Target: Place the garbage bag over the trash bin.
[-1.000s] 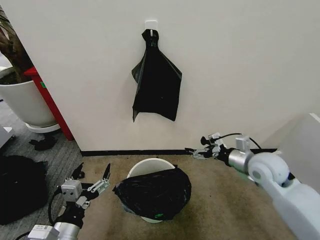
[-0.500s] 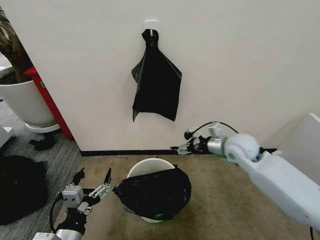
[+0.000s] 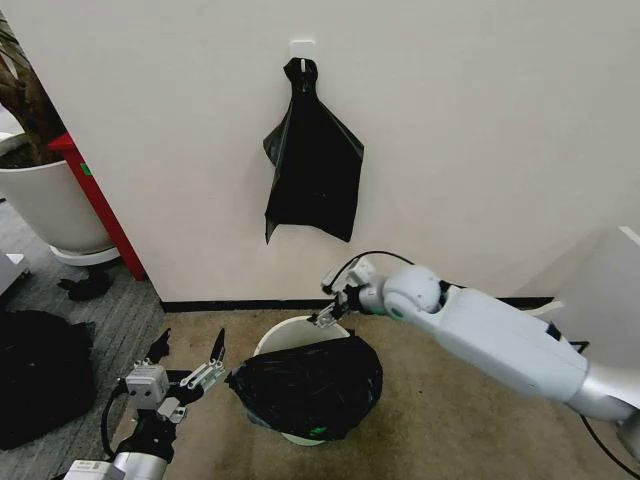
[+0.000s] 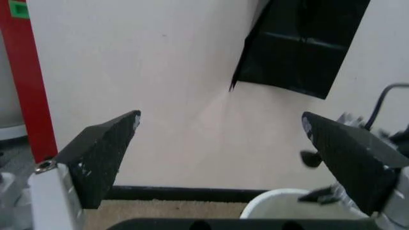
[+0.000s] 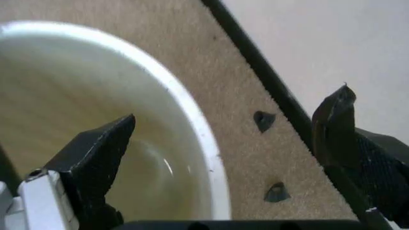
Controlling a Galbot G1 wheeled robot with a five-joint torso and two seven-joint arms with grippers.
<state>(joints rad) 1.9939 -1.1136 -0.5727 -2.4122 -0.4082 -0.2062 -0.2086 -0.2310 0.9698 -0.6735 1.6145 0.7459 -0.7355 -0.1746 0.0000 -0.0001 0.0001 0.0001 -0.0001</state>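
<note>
Trash bin (image 3: 300, 335) sits on the tan carpet (image 3: 440, 400) just in front of the white wall (image 3: 480, 130), near the black baseboard (image 3: 220, 305). Garbage bag (image 3: 308, 385) is a crumpled glossy black mass draped over the bin's near half; the far part of the rim and the bin mouth are uncovered. Right gripper (image 3: 328, 316) is above the bin's far rim, on the wall side, arm reaching in from the bin's right. Its fingers are spread wide and hold nothing; the right wrist view shows the white rim (image 5: 191, 120) and bare interior between the 2 black fingertips (image 5: 102, 148), with the carpet and baseboard beyond the rim. Not touching the bag as far as I can tell. Left gripper (image 3: 186, 355) is higher up, just left of the bin and close to the bag's left edge, apart from it. Its 2 fingers are also splayed apart, empty; the left wrist view looks past them at the wall, with a bit of bin rim (image 4: 281, 199) visible. A second black bag (image 3: 312, 165) hangs from a white wall hook (image 3: 302, 46) straight above the bin. Well left of the bin: a red panel (image 3: 100, 205) against the wall, a large white plant pot (image 3: 50, 205), and a dark lumpy heap (image 3: 40, 375) on grey floor.
</note>
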